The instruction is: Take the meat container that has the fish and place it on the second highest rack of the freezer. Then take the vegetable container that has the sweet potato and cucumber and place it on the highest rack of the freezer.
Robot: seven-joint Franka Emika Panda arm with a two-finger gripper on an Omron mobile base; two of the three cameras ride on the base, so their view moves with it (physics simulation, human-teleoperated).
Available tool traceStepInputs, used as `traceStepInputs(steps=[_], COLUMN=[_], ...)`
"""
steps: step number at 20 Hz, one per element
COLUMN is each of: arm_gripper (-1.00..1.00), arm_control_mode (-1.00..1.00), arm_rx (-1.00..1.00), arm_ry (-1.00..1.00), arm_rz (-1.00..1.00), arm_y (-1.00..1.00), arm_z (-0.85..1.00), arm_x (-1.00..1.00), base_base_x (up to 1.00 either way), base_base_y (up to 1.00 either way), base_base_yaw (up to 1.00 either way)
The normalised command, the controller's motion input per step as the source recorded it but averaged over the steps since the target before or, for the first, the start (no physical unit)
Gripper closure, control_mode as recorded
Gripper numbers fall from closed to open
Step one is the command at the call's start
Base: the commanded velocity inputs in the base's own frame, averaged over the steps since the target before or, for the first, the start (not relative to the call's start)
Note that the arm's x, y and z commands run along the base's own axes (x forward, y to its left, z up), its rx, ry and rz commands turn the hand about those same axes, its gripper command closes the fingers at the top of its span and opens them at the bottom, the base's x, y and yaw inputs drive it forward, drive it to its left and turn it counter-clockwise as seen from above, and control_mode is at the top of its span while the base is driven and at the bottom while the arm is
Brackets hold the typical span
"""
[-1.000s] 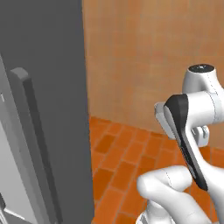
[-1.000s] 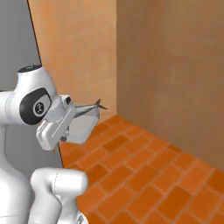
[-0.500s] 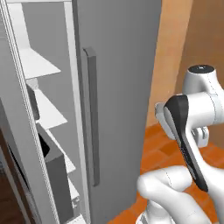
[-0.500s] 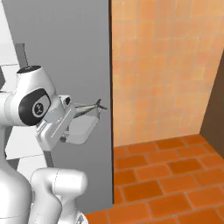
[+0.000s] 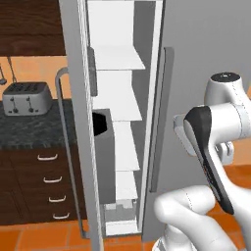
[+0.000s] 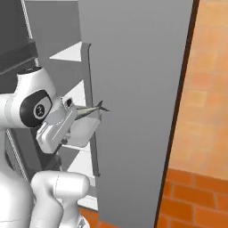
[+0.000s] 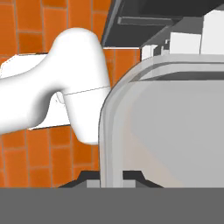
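The gripper [image 7: 111,177] was clamped on the rim of a clear meat container [image 7: 170,127], its two dark fingertips [image 7: 89,177] rising at six o'clock in the hand view and pinching the tray's near edge. In the right base view the container [image 6: 82,131] hung at about nine o'clock of the frame, held out in front of the arm's white wrist, with the fish [image 6: 91,109] lying across its top, its pointed tail toward three o'clock. The tray sat just in front of the grey closed door panel, apart from any shelf.

In the left base view the freezer [image 5: 206,59] stood with one door swung open at about ten o'clock, baring its white interior. The topmost shelf [image 5: 117,59] sat toward twelve o'clock, and the second highest rack [image 5: 120,100] just below it looked bare, though the narrow angle made that hard to confirm. A toaster [image 5: 27,97] rested on the dark counter [image 5: 34,128] at nine o'clock.
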Motion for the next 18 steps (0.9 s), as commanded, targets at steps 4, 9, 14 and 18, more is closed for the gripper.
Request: traceStepInputs(steps=[4, 9, 14, 18], arm_gripper=[1.00, 1.00, 1.00, 1.00], arm_control_mode=[1.00, 1.00, 1.00, 1.00], arm_rx=[0.00, 0.00, 0.00, 0.00], arm_ry=[0.00, 0.00, 0.00, 0.00], arm_rz=[0.00, 0.00, 0.00, 0.00], arm_y=[0.00, 0.00, 0.00, 0.00], arm_z=[0.00, 0.00, 0.00, 0.00], arm_x=[0.00, 0.00, 0.00, 0.00], base_base_x=[0.13, 0.32, 0.83, 0.61], base_base_y=[0.00, 0.00, 0.02, 0.33], base_base_yaw=[0.72, 0.45, 0.09, 0.02])
